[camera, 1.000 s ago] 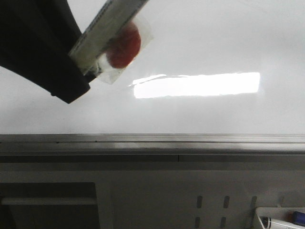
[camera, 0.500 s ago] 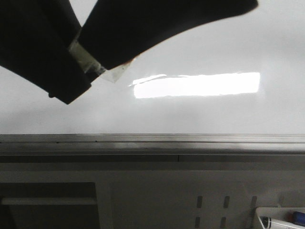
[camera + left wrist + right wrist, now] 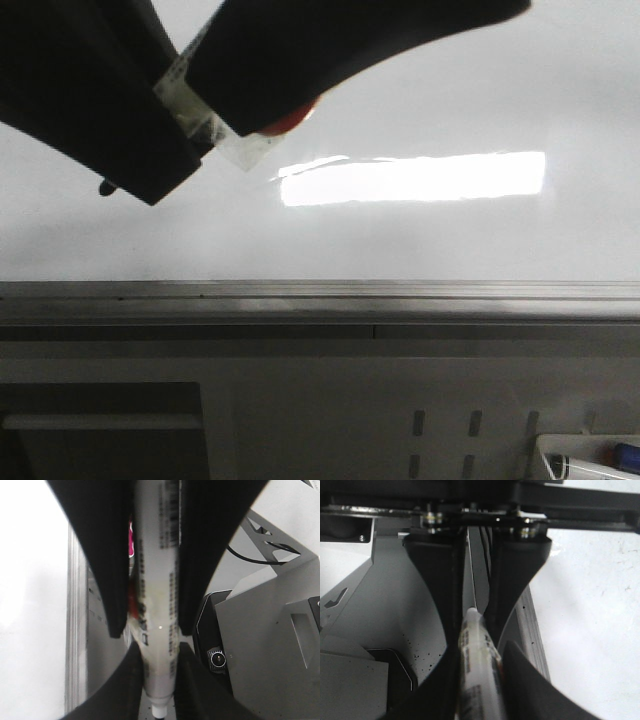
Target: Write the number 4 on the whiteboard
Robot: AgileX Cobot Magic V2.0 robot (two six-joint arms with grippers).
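Observation:
The whiteboard (image 3: pixel 450 90) fills the upper front view as a glossy white surface with a grey edge rail (image 3: pixel 400 295). No strokes of the number 4 show on it. A white marker (image 3: pixel 185 95) with black print is held at the upper left, with a red patch (image 3: pixel 296 120) and clear film (image 3: pixel 245 150) beside it. My left gripper (image 3: pixel 157 652) is shut on the marker (image 3: pixel 155 580), whose white end (image 3: pixel 159 712) sticks out past the fingers. My right gripper (image 3: pixel 479 650) closes on the same marker (image 3: pixel 480 680) from the opposite side, facing the left one.
A bright rectangular glare (image 3: pixel 420 178) lies mid-board. Below the rail is a grey slotted cabinet front (image 3: pixel 440 420). A white tray (image 3: pixel 590 460) with pens sits at the lower right. The robot base and a black camera housing (image 3: pixel 217 657) lie beside the board edge.
Two seconds ago only the left gripper held the marker, with the red patch in plain sight. The right gripper has come in from the right and now covers most of the marker.

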